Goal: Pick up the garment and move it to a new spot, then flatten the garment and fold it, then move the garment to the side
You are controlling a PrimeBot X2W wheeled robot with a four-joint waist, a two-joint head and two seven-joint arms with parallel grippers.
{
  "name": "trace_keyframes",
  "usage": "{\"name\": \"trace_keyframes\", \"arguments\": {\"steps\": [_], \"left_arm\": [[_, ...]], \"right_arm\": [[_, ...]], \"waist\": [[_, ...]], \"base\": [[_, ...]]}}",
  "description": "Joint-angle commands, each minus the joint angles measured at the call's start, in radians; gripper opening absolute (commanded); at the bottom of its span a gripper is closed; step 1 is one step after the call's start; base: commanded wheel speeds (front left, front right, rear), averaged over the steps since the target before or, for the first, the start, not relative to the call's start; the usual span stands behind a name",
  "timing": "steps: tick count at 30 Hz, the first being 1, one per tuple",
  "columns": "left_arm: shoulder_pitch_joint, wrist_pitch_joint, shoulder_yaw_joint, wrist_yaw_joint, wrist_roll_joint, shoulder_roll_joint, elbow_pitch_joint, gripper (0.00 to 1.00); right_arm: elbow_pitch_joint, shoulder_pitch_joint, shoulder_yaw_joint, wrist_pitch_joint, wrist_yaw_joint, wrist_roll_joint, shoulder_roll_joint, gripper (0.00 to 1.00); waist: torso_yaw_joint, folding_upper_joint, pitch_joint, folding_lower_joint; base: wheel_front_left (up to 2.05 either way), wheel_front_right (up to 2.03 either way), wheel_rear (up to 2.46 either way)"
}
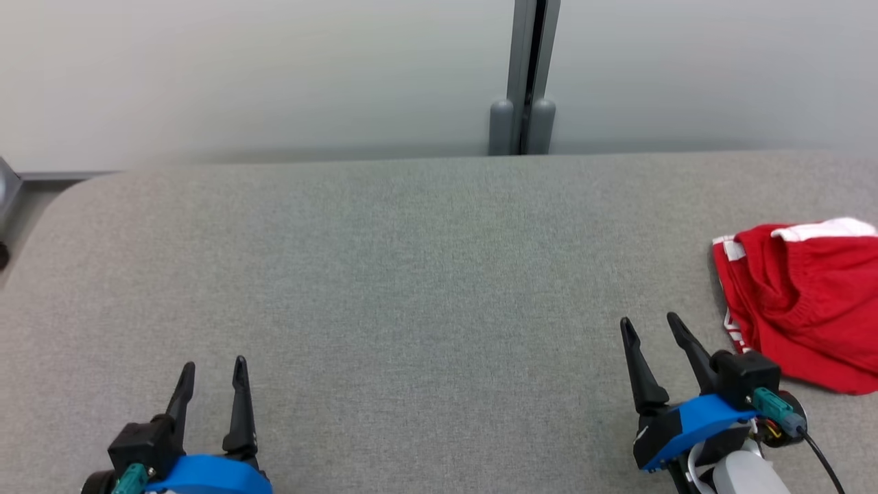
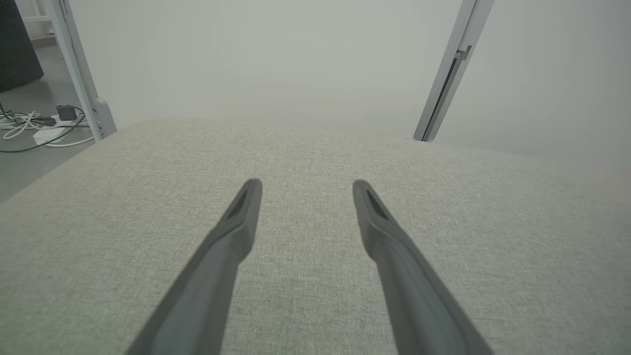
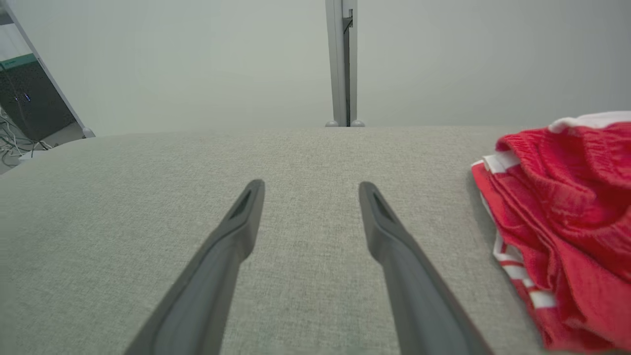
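A red garment [image 1: 802,302] with white trim lies bunched at the right edge of the grey fabric table [image 1: 411,274], partly cut off by the head view's border. My right gripper [image 1: 650,326] is open just left of it, fingers apart and holding nothing. The right wrist view has the garment [image 3: 567,217] to the right of that gripper [image 3: 311,186]. Over the table's near left, my left gripper [image 1: 212,369] is open and empty too. Its own wrist view shows the left gripper [image 2: 305,185] above bare table fabric [image 2: 305,148].
A pale wall with a grey vertical post [image 1: 528,75] stands directly behind the table's far edge. Cables and a power strip [image 2: 44,128] lie on the floor past the table's left end. A dark cabinet [image 3: 34,108] stands off to the left.
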Motion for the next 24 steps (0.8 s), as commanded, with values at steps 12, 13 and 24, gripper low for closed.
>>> {"name": "trace_keyframes", "arguments": {"steps": [12, 13, 24], "left_arm": [[0.061, -0.004, 0.011, -0.001, 0.024, -0.018, 0.006, 1.00], [0.066, -0.004, 0.013, -0.001, 0.023, -0.019, 0.007, 1.00], [0.093, -0.004, 0.009, -0.001, 0.011, -0.027, -0.003, 1.00]], "right_arm": [[0.021, 0.073, -0.003, -0.005, 0.000, 0.042, -0.003, 1.00], [0.021, 0.079, -0.003, -0.005, 0.000, 0.044, -0.003, 1.00], [0.021, 0.091, 0.006, -0.005, 0.000, 0.053, -0.003, 1.00]], "waist": [[0.013, 0.0000, -0.080, 0.0001], [0.013, 0.0000, -0.084, 0.0001], [0.011, 0.0000, -0.112, 0.0001]], "base": [[0.00, 0.00, 0.00], [0.00, 0.00, 0.00], [0.00, 0.00, 0.00]]}}
